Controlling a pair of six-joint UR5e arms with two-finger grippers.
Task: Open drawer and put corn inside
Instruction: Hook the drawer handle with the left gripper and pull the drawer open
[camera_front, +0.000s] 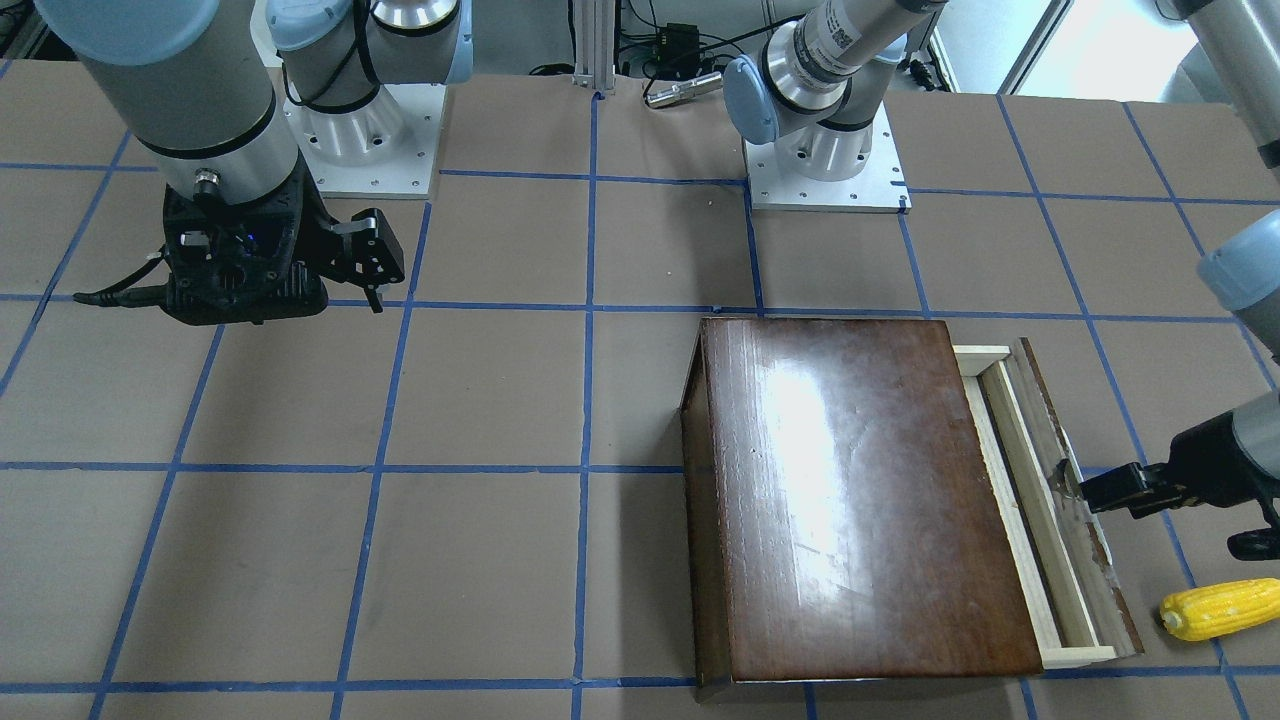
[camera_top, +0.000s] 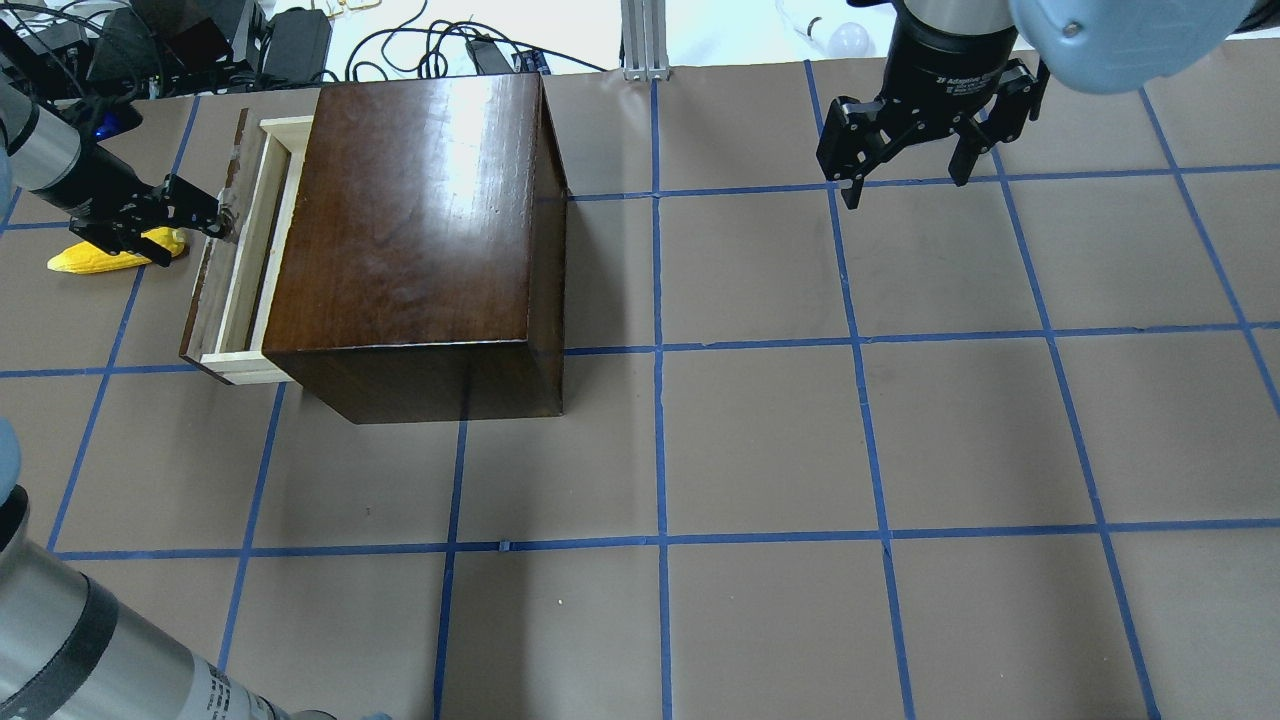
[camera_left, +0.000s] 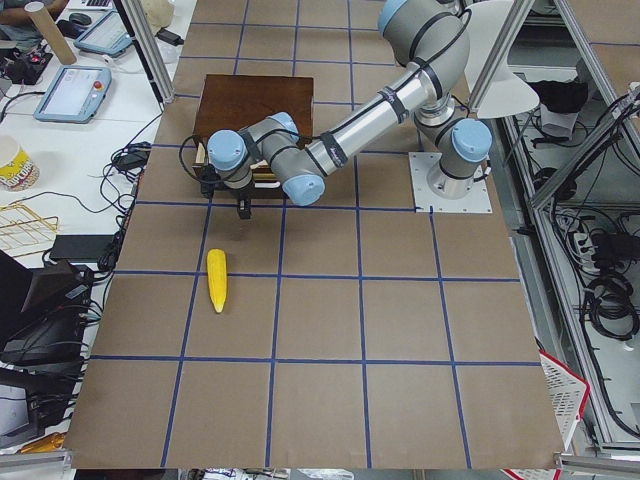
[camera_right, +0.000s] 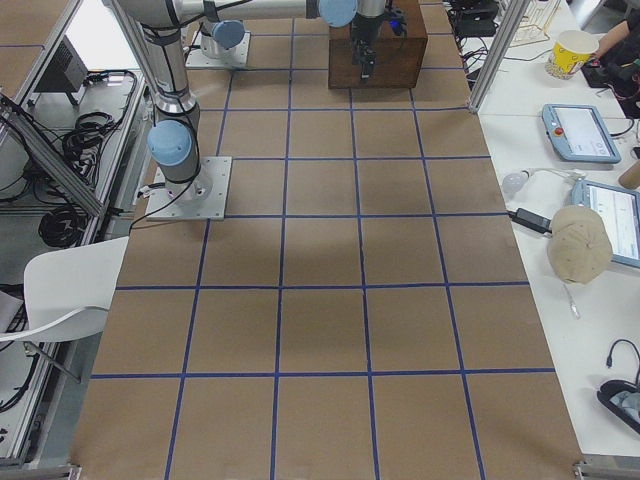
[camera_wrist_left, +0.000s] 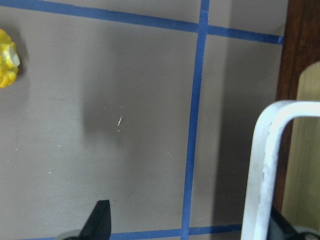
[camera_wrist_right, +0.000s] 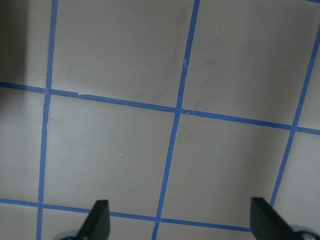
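The left gripper (camera_front: 1075, 490) has its fingers spread wide around the handle (camera_wrist_left: 265, 165), like a hook for pulling. The drawer (camera_front: 1030, 480) sticks out of the cabinet (camera_front: 860, 500) only a little. The corn (camera_front: 1220, 608) lies on the worktop (camera_front: 480, 400) just beside the drawer front, ready to go in. The right gripper (camera_top: 908, 185) hangs wide open far away, keeping clear.

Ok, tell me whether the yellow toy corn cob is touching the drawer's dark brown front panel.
Apart. The front-facing view shows a strip of bare brown table between the yellow toy corn cob and the dark brown front panel.
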